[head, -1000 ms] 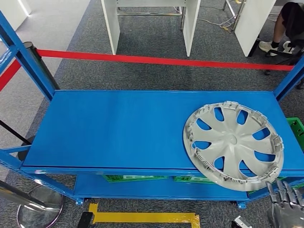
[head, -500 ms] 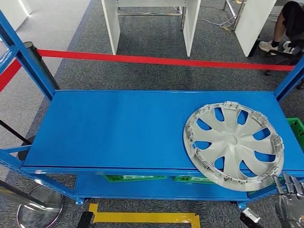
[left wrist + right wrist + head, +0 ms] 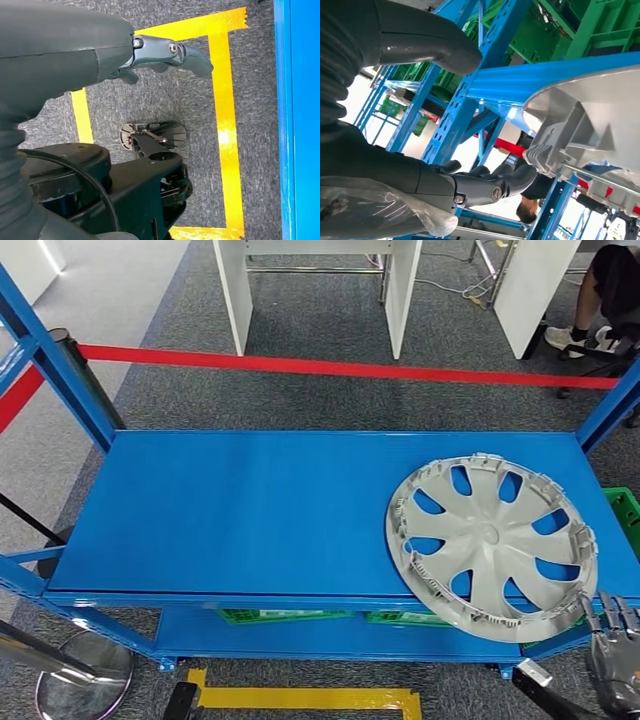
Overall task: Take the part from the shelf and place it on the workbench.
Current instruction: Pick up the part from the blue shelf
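Shelf (image 3: 249, 510) first, big and blue, its flat top deck running across the head view between slanted blue uprights, with green crates (image 3: 283, 615) tucked on the level beneath. On the right end of that deck lies the part, a silver-grey wheel cover (image 3: 490, 545), flat on the blue surface with its near rim jutting out past the front edge of the shelf. From the right wrist view, that overhanging rim and its ribbed clips (image 3: 561, 145) sit just beyond the dark fingertips (image 3: 516, 177).

Right hand (image 3: 615, 655) comes up at the lower right corner of the head view, just below and beside the wheel cover's near edge; the fingers reach toward the rim, spread apart and holding nothing, and whether they touch the rim I cannot tell. Thumb (image 3: 433, 47) and fingers stand well apart in the wrist picture, a wide gap between them.

Left hand (image 3: 166, 55) hangs low over grey carpet, fingers extended and loosely apart, nothing in its grasp, with yellow floor tape (image 3: 226, 125) marking a box beneath it and the shelf's blue edge alongside.

Beyond the shelf, a red barrier tape (image 3: 340, 368) stretches across the carpet, white furniture legs (image 3: 400, 290) stand behind it, and a seated person's shoe (image 3: 562, 337) shows at the far right.
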`<state>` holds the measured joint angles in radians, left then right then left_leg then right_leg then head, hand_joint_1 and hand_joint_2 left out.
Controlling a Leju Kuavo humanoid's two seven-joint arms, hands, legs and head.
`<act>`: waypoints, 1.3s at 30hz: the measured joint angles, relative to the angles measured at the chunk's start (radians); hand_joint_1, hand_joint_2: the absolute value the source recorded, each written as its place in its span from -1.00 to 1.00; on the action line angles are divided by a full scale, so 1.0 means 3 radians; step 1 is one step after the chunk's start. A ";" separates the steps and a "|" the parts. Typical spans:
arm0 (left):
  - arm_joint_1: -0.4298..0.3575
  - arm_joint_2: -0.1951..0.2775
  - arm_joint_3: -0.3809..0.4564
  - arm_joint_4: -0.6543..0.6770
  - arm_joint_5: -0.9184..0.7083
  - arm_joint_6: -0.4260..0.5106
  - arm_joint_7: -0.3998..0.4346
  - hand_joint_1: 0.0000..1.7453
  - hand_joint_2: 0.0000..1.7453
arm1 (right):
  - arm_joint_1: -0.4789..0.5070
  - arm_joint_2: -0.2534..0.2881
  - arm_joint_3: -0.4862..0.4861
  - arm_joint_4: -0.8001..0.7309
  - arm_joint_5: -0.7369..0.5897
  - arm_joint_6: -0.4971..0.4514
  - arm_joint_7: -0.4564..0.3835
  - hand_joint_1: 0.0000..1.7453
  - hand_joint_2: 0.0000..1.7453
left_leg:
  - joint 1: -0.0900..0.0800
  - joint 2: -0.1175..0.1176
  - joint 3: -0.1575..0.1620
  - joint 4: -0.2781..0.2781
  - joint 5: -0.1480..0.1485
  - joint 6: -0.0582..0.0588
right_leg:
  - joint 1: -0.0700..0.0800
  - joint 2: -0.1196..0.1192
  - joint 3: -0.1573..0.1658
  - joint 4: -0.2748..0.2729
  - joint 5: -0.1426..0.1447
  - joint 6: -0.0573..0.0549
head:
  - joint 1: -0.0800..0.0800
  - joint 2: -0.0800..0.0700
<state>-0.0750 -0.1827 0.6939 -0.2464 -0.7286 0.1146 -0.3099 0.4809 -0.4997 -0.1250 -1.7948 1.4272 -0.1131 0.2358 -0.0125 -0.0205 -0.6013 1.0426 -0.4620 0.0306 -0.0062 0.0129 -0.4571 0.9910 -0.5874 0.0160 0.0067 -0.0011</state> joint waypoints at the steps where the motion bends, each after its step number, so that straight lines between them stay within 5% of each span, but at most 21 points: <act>1: -0.0001 0.0000 0.0000 0.0000 -0.0003 -0.0002 0.0000 -1.00 1.00 | -0.0018 0.0000 -0.0005 0.0016 0.0003 0.0007 -0.0008 -1.00 1.00 | 0.0000 0.0000 0.0000 0.0000 0.0000 0.0000 | 0.0000 0.0000 0.0000 0.0000 0.0000 0.0000 | 0.0000 0.0000; 39: -0.0020 -0.0001 0.0006 0.0000 -0.0053 -0.0035 -0.0039 -1.00 1.00 | -0.0688 -0.0079 0.0291 0.0486 0.0238 0.0237 -0.0131 -1.00 1.00 | 0.0000 -0.0001 0.0000 0.0000 0.0000 0.0000 | 0.0001 -0.0001 0.0002 0.0000 0.0000 0.0000 | 0.0000 0.0001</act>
<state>-0.0811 -0.1829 0.6957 -0.2464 -0.7446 0.1041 -0.3218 0.2744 -0.5233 -0.0377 -1.6491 1.4985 -0.0421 0.1965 -0.0125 -0.0207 -0.6013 1.0426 -0.4620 0.0307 -0.0060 0.0125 -0.4565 0.9911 -0.5874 0.0162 0.0068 -0.0010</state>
